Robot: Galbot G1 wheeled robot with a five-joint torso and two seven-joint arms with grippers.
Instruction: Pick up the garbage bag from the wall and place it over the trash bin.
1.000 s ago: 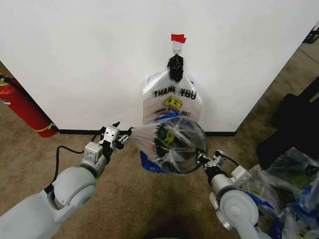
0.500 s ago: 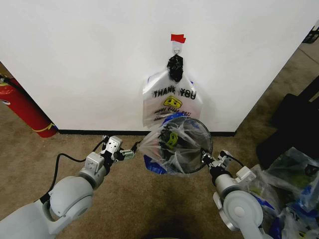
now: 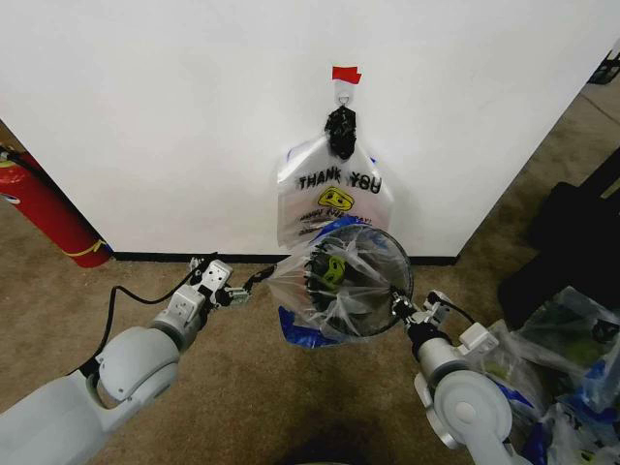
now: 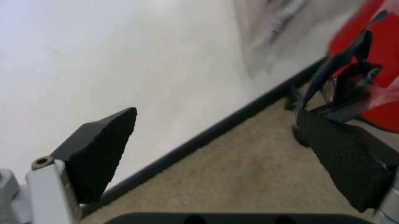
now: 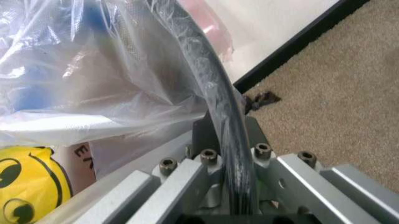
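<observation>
My right gripper (image 3: pixel 399 309) clamped the black wire-mesh trash bin's (image 3: pixel 392 254) rim; the translucent-white garbage bag (image 3: pixel 334 291) stretched left toward my left gripper (image 3: pixel 242 290) — jaws apart, just beside it.

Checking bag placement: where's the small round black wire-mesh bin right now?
In the head view the black wire-mesh bin sits centre-right on the carpet below the hanging "THANK YOU" bag, translucent smiley bag stretched over it, right claw at its rim.

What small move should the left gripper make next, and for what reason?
Probably move the left gripper, whose jaws stand open, in to the garbage bag's dark gathered end and grip it. The bag already lies stretched over the trash bin, and the right gripper is clamped on the bin's rim, but the left one still has to grip the bag.
</observation>
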